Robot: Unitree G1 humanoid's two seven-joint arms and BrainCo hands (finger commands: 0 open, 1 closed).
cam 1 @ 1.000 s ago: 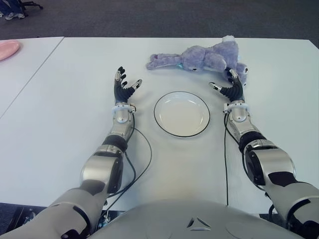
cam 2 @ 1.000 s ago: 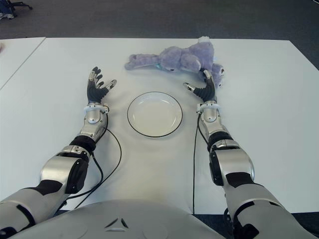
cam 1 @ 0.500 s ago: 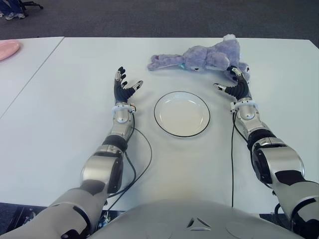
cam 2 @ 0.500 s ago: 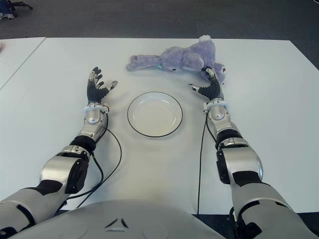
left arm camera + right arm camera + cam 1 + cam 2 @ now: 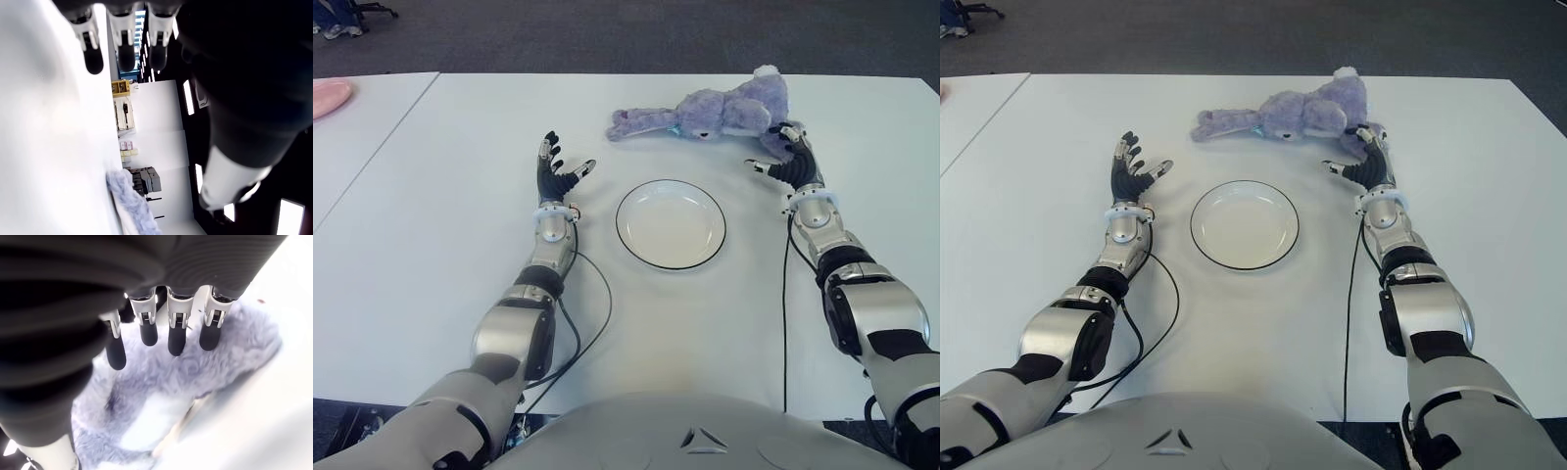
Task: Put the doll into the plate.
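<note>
We see the purple plush rabbit doll [image 5: 720, 113] lying lengthwise left-to-right, far of the round white plate [image 5: 671, 223], its right end just beyond our right hand's [image 5: 790, 161] open fingers [image 5: 174, 335], empty, while the left hand [image 5: 555, 173] shows open left of the plate.

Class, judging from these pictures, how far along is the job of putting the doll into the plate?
Done: nothing yet; the plate holds nothing and the doll lies on the table beyond it. In hand: the right hand is at the doll's near end, fingers open just over the fur, not closed on it. The left hand shows open, left of the plate. Left: grasp, lift, carry and set the doll in the plate.
</note>
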